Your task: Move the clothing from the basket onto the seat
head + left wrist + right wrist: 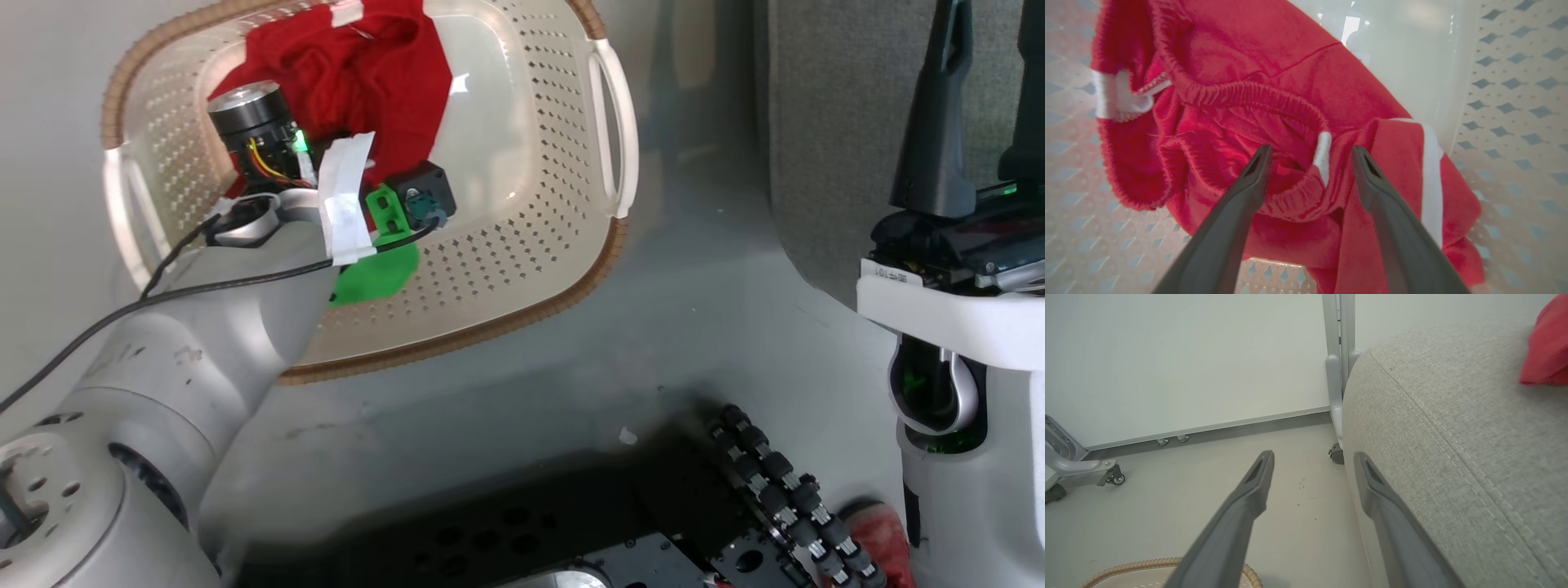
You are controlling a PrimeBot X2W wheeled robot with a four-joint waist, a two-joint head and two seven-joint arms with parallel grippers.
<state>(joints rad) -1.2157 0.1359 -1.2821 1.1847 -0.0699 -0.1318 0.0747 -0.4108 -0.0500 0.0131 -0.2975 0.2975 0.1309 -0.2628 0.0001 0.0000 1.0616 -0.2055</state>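
On the right of the head view stands the large grey woven-fabric seat cushion (824, 122), apart from the small oval cream-white perforated plastic basket with a brown woven-look rim (522, 269) on the floor. In the right wrist view a bit of red cloth (1545, 347) lies on top of the cushion. Against the basket's far wall lies the crumpled red jersey clothing with white stripes (1290, 81). The left gripper (1310, 153) is down in the basket, its two dark fingers spread wide on either side of a bunched elastic hem and pinching nothing. I cannot tell whether the tips touch the cloth. The right gripper (1312, 457) hangs by the cushion's side, its jaws also spread and empty.

The step in hand looks like the reach for a garment. The next move calls for sinking slightly so the fold sits between the fingers, closing firmly, lifting clear of the rim, then swinging over to the cushion.
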